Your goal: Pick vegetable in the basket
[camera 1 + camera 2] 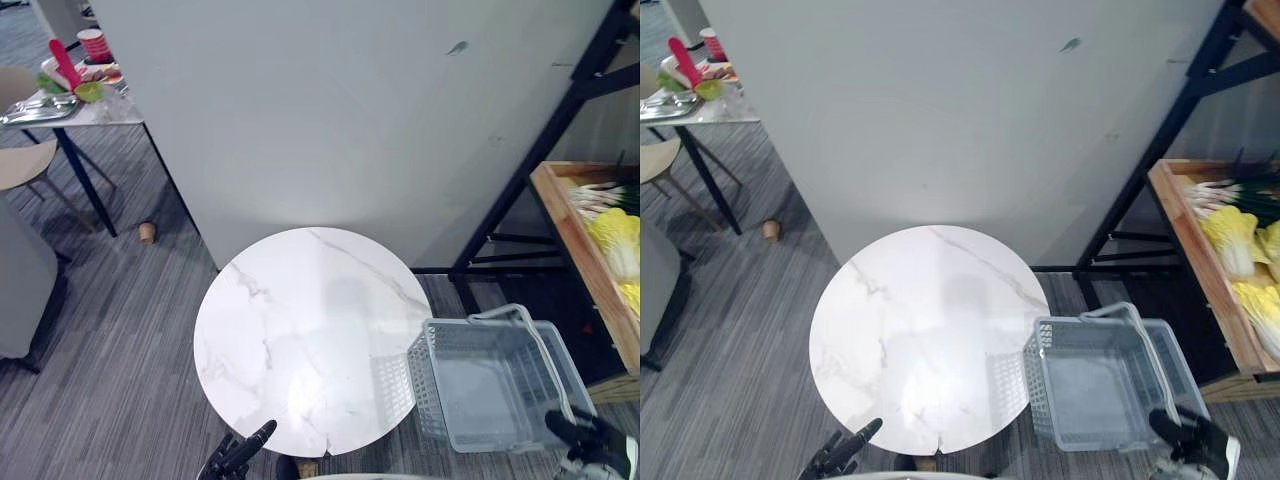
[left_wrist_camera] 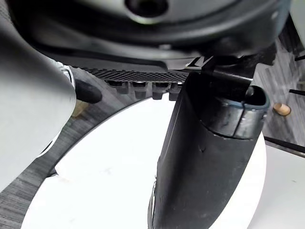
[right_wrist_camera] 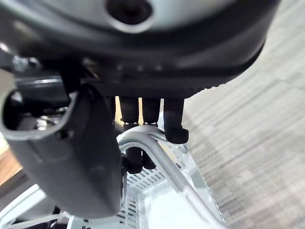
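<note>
- vegetables are seen in a wooden crate at far right, apart from the basket.
- basket is held just right of the round table; its handle is clamped by the right hand's curled fingers.
- left hand is seen at the table's near edge, fingers relaxed.

The right hand hangs over the grey basket. Its dark fingers hook round the basket's pale handle, one fingertip in front of the bar and the others behind it. The broad thumb stands beside them. Grey striped floor lies beyond the basket.
</note>
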